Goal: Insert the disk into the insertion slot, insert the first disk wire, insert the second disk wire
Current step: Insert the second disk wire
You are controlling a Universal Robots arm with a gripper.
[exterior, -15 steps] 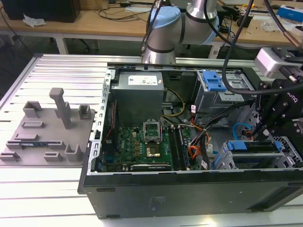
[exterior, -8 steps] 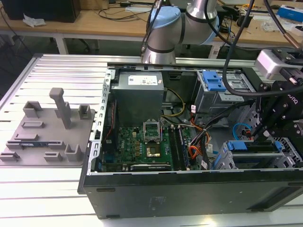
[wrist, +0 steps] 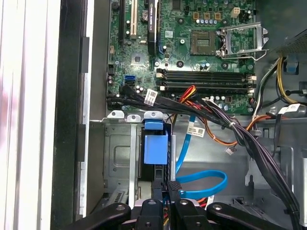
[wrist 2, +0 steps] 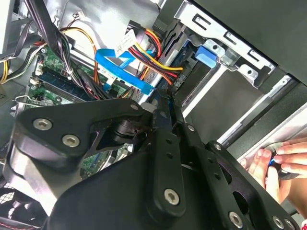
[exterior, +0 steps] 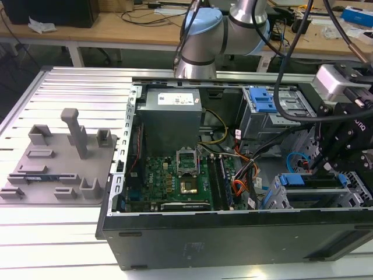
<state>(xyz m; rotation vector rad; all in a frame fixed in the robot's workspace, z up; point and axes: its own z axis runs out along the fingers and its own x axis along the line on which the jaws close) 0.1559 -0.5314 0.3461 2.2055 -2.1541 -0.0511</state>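
Jaws: the gripper (wrist: 166, 187) is lowered into the open computer case (exterior: 233, 239), at the drive end. Its tips stand close together, most likely pinching the end of the second disk wire.
At the jaws: the second disk wire (wrist: 204, 175) loops just beside the tips, and one end runs right up to them in both wrist views.
Just ahead of the jaws: a blue carrier tab (wrist: 156, 146) stands upright directly beyond the tips.
The disk (exterior: 312, 181): it lies inside the insertion slot (exterior: 277, 195), directly beneath the jaws in the exterior view, with its blue frame showing along the edge.
The first disk wire (exterior: 238, 188): it runs to the disk's end, close beside the jaws.
Obstructions: a black cable bundle (wrist: 230, 124) crosses between the jaws and the motherboard. Red, yellow and black leads (wrist 2: 148, 48) hang close past the tips.
Farther out: a taller grey bay with a blue latch (exterior: 262, 102) stands beyond the jaws. The power supply (exterior: 172, 114) is well apart from them.
Person: a hand (wrist 2: 276, 165) rests at the case edge, behind the jaws.
Outside the case: a grey fixture plate (exterior: 52, 157) lies on the ribbed surface (exterior: 58, 233), well apart from the jaws.
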